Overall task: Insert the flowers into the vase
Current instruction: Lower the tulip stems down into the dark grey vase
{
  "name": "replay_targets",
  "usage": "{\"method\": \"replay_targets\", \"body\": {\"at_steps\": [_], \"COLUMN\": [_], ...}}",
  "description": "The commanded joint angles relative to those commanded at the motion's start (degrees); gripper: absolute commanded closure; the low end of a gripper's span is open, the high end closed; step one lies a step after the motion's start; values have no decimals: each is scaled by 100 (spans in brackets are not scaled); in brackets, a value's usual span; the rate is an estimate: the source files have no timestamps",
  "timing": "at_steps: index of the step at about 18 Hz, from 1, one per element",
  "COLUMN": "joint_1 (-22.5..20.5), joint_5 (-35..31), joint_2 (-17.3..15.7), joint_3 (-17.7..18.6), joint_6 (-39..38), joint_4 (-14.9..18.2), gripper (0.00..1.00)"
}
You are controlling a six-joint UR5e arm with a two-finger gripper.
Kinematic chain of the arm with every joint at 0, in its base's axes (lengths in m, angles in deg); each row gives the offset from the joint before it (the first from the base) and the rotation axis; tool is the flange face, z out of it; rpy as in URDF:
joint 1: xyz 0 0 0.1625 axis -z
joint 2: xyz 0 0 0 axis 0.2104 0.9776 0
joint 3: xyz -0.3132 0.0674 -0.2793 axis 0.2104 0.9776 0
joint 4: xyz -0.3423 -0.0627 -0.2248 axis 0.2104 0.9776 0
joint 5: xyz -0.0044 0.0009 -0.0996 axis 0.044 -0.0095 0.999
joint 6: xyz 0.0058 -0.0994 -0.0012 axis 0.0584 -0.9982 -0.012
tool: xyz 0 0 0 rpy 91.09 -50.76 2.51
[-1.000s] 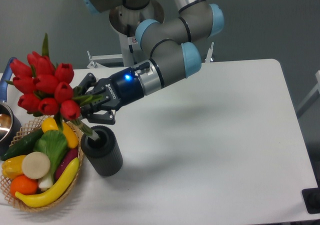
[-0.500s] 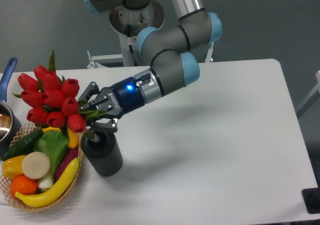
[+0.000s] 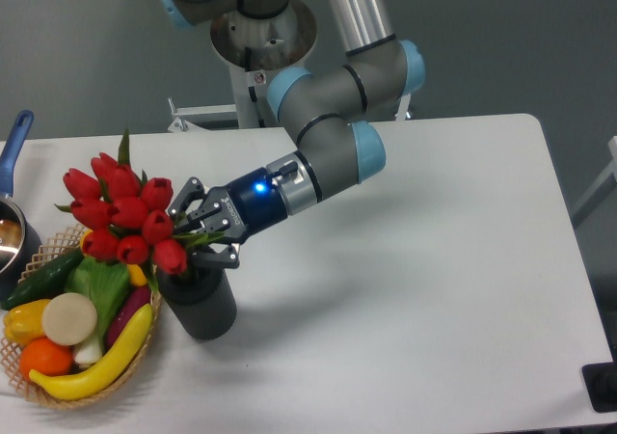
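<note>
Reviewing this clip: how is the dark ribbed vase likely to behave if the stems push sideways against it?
The vase looks taller than it is wide, so it could slide or tip. Its ribbed wall likely gives decent grip. The flowers lean left from the claw, so their top-heavy bunch may tug the rim that way.

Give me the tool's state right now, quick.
Tool: closed on the flowers, stems going into the vase.

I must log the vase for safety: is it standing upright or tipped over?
Upright. The vase stands on its base on the table, mouth upward, beside the basket. The flowers lean over it, held by the gripper.
</note>
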Motion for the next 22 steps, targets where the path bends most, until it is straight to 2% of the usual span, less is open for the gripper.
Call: {"method": "replay_targets", "body": {"at_steps": [7, 14, 15, 17, 22], "joint_1": [-132, -132, -132, -132, -132], "joint_5": [0, 0, 0, 0, -9], "joint_2": [26, 26, 26, 26, 35], "joint_3": [35, 246, 255, 255, 237], "joint_6": [9, 246, 255, 272, 334], "joint_4": [9, 0, 0, 0, 0], "gripper": [76, 68, 66, 53, 34]}}
